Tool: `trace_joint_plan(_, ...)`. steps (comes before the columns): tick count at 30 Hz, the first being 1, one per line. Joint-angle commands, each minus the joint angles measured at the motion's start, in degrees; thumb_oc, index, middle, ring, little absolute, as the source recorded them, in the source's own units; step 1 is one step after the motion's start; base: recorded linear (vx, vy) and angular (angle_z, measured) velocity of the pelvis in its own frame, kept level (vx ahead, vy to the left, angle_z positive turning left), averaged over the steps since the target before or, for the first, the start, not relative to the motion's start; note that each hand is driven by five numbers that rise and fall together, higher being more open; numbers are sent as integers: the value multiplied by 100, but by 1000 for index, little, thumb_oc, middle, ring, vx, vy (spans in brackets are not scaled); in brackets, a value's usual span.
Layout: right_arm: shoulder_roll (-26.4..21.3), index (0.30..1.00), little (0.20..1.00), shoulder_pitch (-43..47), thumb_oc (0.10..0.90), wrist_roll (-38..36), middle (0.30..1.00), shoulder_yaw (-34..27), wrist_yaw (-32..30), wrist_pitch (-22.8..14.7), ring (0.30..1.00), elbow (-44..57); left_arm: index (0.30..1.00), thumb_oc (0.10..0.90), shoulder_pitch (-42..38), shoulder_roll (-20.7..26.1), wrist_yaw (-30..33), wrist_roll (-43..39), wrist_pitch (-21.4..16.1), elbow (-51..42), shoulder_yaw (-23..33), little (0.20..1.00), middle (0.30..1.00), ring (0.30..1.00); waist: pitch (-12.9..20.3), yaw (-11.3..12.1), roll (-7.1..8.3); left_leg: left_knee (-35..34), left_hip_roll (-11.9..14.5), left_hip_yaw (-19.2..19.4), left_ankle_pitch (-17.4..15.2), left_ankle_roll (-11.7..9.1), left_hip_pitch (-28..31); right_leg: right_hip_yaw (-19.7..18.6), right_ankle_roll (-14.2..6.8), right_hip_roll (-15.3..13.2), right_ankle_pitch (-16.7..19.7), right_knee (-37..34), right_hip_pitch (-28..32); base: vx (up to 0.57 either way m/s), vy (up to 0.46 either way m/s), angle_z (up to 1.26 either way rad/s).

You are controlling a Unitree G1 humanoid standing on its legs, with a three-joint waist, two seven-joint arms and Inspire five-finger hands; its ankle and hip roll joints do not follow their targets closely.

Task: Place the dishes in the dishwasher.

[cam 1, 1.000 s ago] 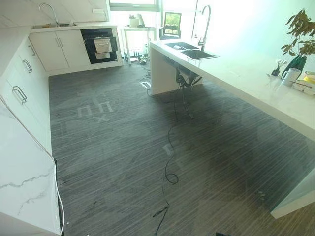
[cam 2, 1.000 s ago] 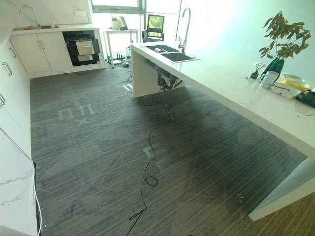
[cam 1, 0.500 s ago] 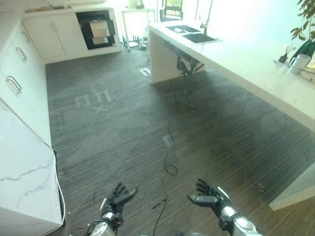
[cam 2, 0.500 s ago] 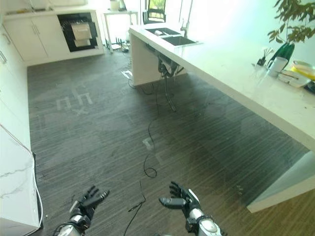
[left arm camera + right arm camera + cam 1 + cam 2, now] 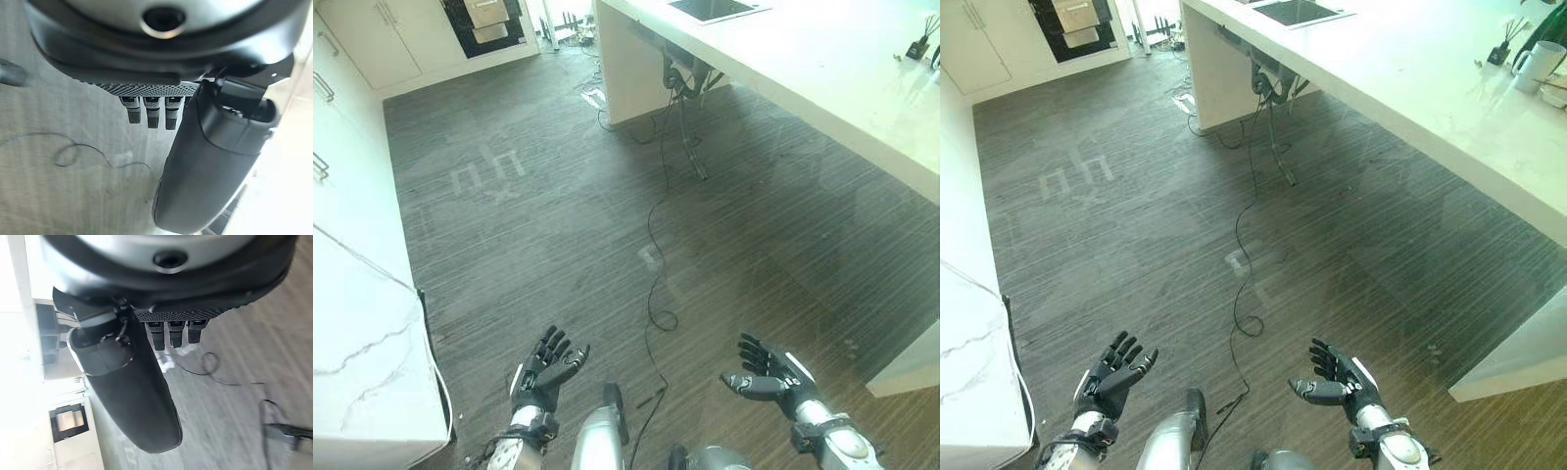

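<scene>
Kitchen floor of dark wood-grain planks [image 5: 558, 225] takes up most of the left eye view. Low in the frame, the left hand [image 5: 544, 370] and the right hand [image 5: 770, 373] hover with palms facing inward over the floor, well apart from each other, fingers spread and holding nothing. A white island counter [image 5: 822, 78] runs along the right side, its near corner just beside the right arm's path. White cabinets [image 5: 352, 206] line the left side. The open lane between them is wide, though a loose cord [image 5: 651, 245] trails down the middle of it from under the island.

Right eye view: same scene. A white mug [image 5: 1534, 67] stands far off on the counter, with what may be a dish at the very edge beside it, too cut off to be sure. These dishes are well out of reach. At the far end, a dark built-in appliance [image 5: 1072, 24] sits in the cabinet run, probably the dishwasher.

Left wrist view: straight fingertips [image 5: 152, 113] and the thumb, over floor, grasping nothing.

Right wrist view: fingertips [image 5: 173, 335] likewise straight and unladen.

Likely risks: a foot catching the cord while walking, or the right arm clipping the counter edge when turning toward the dishes.
</scene>
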State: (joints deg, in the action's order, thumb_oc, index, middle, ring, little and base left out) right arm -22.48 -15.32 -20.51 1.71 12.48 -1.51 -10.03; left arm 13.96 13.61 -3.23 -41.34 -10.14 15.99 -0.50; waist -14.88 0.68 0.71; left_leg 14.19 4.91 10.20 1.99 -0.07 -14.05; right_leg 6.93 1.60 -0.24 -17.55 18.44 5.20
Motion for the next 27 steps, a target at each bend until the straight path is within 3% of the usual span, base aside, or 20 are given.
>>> trace_joint_plan(1, 138, 900, 900, 476, 800, -281, 900, 143, -106, -506, 900, 421, 900, 800, -354, 612, -298, 392, -571, -713, -29, 900, 900, 900, 776, 140, 71, 300, -32, -241, -732, -63, -121, 271, -654, -341, 261, -125, 419, 263, 223, -23)
trace_joint_plan(3, 243, 900, 900, 584, 800, -334, 900, 196, -259, -435, 900, 490, 900, 800, -475, 692, -328, 477, -486, -813, -136, 900, 900, 900, 850, 126, 99, 300, -197, -375, -825, 79, -22, 332, -912, -379, 1054, -125, 503, 341, 290, 16)
trace_joint_plan(4, 366, 900, 900, 613, 800, -532, 900, 228, -257, -363, 900, 527, 900, 800, -541, 731, -347, 740, -557, -821, -254, 900, 900, 900, 879, 87, 86, 300, -324, -470, -948, 198, 162, 375, -1138, -406, 1949, 538, 444, 451, 442, 62)
trace_joint_plan(5, 485, 900, 900, 560, 800, -534, 900, 267, -183, -350, 900, 587, 900, 800, -552, 766, -334, 991, -660, -883, -347, 900, 900, 900, 884, 65, 16, 300, -435, -574, -1088, 305, 321, 345, -1180, -501, 2340, 1793, -139, 372, 440, 65)
trace_joint_plan(6, 510, 900, 900, 559, 800, -523, 900, 321, -160, -392, 900, 558, 900, 800, -549, 773, -293, 1032, -637, -941, -351, 900, 900, 900, 847, 37, -81, 300, -391, -566, -1158, 342, 455, 406, -1130, -634, 2452, 2459, -628, 230, 352, 35)
trace_joint_plan(7, 528, 900, 900, 588, 800, -541, 900, 414, -142, -436, 900, 502, 900, 800, -581, 808, -186, 1114, -593, -1024, -374, 900, 900, 900, 799, -10, -147, 300, -390, -569, -1205, 368, 588, 452, -1025, -737, 2392, 2594, -1190, 128, 188, 4)
trace_joint_plan(8, 526, 900, 900, 613, 800, -560, 900, 453, -145, -438, 900, 481, 900, 800, -630, 852, -183, 1186, -532, -1061, -359, 900, 900, 900, 783, -29, -144, 300, -410, -564, -1197, 358, 619, 518, -965, -723, 2228, 2362, -1360, 306, 50, 11)
trace_joint_plan(9, 454, 900, 900, 567, 800, -699, 900, 417, -110, -383, 900, 605, 900, 800, -762, 997, -356, 1103, -374, -1154, -279, 900, 900, 900, 707, -132, -89, 300, -464, -607, -1251, 283, 787, 855, -893, -634, 2116, 864, -1348, 437, -144, 43)
trace_joint_plan(10, 402, 900, 900, 425, 800, -768, 900, 316, -41, -416, 900, 683, 900, 800, -759, 1028, -436, 1133, -347, -1237, -233, 900, 900, 900, 632, -230, 34, 300, -535, -602, -1384, 227, 968, 951, -905, -769, 2095, -125, -1449, 405, -184, 71)
trace_joint_plan(14, 346, 900, 900, 295, 800, -892, 900, 241, -23, -518, 900, 665, 900, 800, -640, 1006, -406, 1171, -423, -1323, -360, 900, 900, 900, 580, -368, 201, 300, -745, -654, -1657, 245, 1220, 409, -1065, -1128, 2082, -125, -2234, 228, -141, 75)
trace_joint_plan(17, 335, 900, 900, 227, 800, -845, 900, 225, -2, -519, 900, 805, 900, 800, -435, 998, -435, 1225, -504, -1431, -399, 900, 900, 900, 569, -388, 230, 300, -849, -744, -1895, 303, 1445, 283, -1136, -1298, 2196, -125, -2520, 353, -203, 22)
trace_joint_plan(21, 227, 900, 900, 355, 800, -787, 900, 395, -214, -440, 900, 798, 900, 800, -318, 1020, -454, 1084, -346, -1506, -399, 900, 900, 900, 771, -315, 292, 300, -801, -687, -2035, 217, 1661, 381, -1145, -1254, 2035, -125, -2179, 441, -330, 31)
trace_joint_plan(24, 103, 900, 900, 452, 800, -744, 900, 452, -242, -417, 900, 833, 900, 800, -302, 991, -478, 963, -292, -1581, -415, 900, 900, 900, 942, -350, 276, 300, -648, -649, -2081, 85, 1894, 368, -994, -1035, 1821, -125, -2053, 407, -361, -54)
trace_joint_plan(25, -28, 900, 900, 480, 800, -764, 900, 359, -169, -396, 900, 925, 900, 800, -230, 982, -561, 932, -322, -1737, -402, 900, 900, 900, 1020, -388, 173, 300, -437, -526, -1644, -108, 2044, 389, -796, -810, 1617, -125, -1929, 424, -383, -86)
trace_joint_plan(26, -47, 900, 900, 471, 800, -770, 900, 343, -150, -399, 900, 942, 900, 800, -214, 983, -575, 927, -327, -1758, -393, 900, 900, 900, 1023, -389, 154, 300, -403, -506, -1507, -149, 2066, 392, -762, -771, 1581, -125, -1907, 537, -493, -80)
trace_joint_plan(27, -173, 900, 900, 450, 800, -817, 900, 273, -51, -417, 900, 1021, 900, 800, -166, 989, -540, 861, -469, -1746, -390, 900, 900, 900, 1022, -347, 127, 300, -307, -424, -433, -394, 2194, 359, -562, -600, 1330, -125, -1716, 416, -400, -55)
